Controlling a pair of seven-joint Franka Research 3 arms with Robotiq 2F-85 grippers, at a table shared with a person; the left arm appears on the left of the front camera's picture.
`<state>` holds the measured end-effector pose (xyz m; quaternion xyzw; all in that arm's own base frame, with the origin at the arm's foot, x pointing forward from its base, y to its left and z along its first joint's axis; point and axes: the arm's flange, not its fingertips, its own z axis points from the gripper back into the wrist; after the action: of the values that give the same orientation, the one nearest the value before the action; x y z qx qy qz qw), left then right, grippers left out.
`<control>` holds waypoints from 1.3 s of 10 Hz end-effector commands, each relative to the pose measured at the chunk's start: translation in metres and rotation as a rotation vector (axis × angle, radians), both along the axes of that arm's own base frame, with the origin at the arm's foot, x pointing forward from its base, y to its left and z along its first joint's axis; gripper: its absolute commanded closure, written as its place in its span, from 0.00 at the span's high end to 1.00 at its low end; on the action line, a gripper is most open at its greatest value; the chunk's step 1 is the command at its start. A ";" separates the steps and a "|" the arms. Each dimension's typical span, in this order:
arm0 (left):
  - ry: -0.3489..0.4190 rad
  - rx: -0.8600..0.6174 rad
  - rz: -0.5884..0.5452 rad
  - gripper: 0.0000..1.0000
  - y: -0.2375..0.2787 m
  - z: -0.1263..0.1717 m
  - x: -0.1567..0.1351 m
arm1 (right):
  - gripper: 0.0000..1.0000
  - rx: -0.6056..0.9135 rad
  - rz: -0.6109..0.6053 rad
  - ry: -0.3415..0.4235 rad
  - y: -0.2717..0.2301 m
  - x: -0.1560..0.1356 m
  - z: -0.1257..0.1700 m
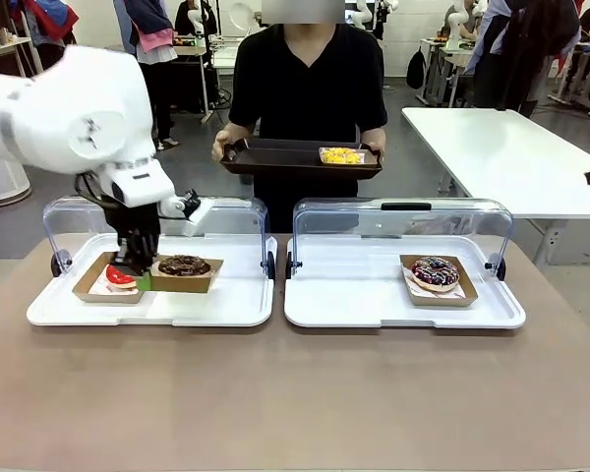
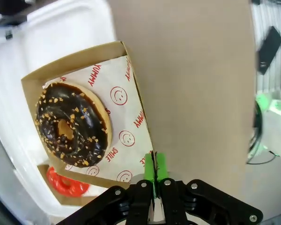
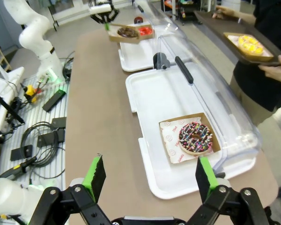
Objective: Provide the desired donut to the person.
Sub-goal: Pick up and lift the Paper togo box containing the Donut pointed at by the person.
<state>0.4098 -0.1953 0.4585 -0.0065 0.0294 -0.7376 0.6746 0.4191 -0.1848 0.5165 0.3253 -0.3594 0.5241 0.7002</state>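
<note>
A chocolate donut with nut crumbs [image 1: 184, 265] [image 2: 72, 124] lies in a brown paper tray [image 2: 131, 84]. My left gripper [image 1: 138, 267] [image 2: 153, 171] is shut on that tray's edge, and the tray looks slightly raised over the left white tray [image 1: 226, 300]. Beside it, a red donut [image 1: 120, 276] [image 2: 65, 183] sits in its own paper tray. The person [image 1: 310, 79] stands across the table holding a dark serving tray [image 1: 275, 162] with a yellow donut [image 1: 341, 155] on it. My right gripper [image 3: 149, 176] hangs open above the table's near right side, holding nothing.
A sprinkled chocolate donut [image 1: 435, 271] [image 3: 195, 137] rests in a paper tray on the right white tray [image 1: 354, 295]. Clear lids [image 1: 403, 218] stand open behind both white trays. Bare brown tabletop [image 1: 295, 393] runs along the front. Cables [image 3: 42, 136] lie off the table's side.
</note>
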 end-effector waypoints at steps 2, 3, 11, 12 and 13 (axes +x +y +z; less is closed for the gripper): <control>-0.024 -0.063 -0.027 0.00 0.010 0.073 -0.055 | 1.00 0.003 0.004 0.001 0.000 0.001 0.000; -0.059 -0.062 0.009 0.00 0.011 0.095 -0.062 | 1.00 0.003 0.004 0.001 0.000 0.001 0.000; -0.135 -0.092 0.068 0.00 0.017 0.147 -0.069 | 1.00 0.003 0.004 0.001 0.000 0.001 0.000; -0.135 -0.092 0.068 0.00 0.017 0.147 -0.069 | 1.00 0.003 0.004 0.001 0.000 0.001 0.000; -0.135 -0.092 0.068 0.00 0.017 0.147 -0.069 | 1.00 0.003 0.004 0.001 0.000 0.001 0.000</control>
<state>0.3425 -0.1778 0.5999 0.0094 -0.0518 -0.7140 0.6982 0.4191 -0.1850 0.5164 0.3253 -0.3594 0.5241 0.7003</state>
